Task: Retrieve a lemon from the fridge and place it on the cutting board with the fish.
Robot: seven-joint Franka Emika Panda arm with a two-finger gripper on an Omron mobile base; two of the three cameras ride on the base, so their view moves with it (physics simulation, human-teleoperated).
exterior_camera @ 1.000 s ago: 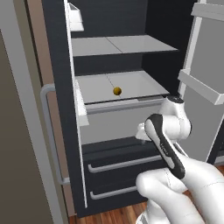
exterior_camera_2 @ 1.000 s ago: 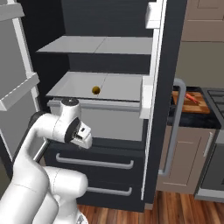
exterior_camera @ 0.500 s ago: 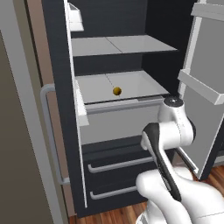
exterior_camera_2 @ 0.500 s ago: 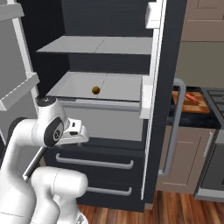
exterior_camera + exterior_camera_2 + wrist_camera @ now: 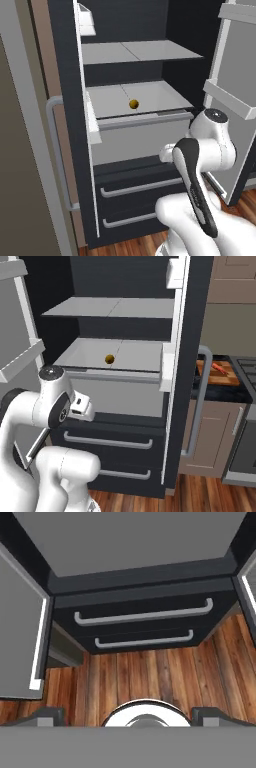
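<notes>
Fridge (image 5: 150,170), both doors swung open, seen from my two base cameras. The lemon (image 5: 133,104) sits alone on the lower light grey shelf (image 5: 150,97), slightly toward the 9 o'clock side of that shelf's centre in the left base view; in the right base view it lies at (image 5: 109,359), close to the shelf's front lip. Nothing touches it.

My gripper (image 5: 128,714) points down at the wooden floor (image 5: 150,677) in front of the two lower drawers (image 5: 142,617); in the hand view its two dark fingertips stand at 7 and 5 o'clock, spread wide apart with nothing between them. The hand is well below and in front of the lemon's shelf, so I judge the reach has not begun.

The cutting board (image 5: 217,372) rests on the counter past the right door, at 3 o'clock in the right base view, with the fish (image 5: 219,367) lying on it as a thin reddish strip.

Handling, as I judge it: the lemon is light, firm and round, much smaller than my open jaws. It will likely roll if nudged on the smooth shelf. I would close across its widest middle, fingers level with the shelf, coming in from the front, with moderate squeeze; the skin may be slick.
</notes>
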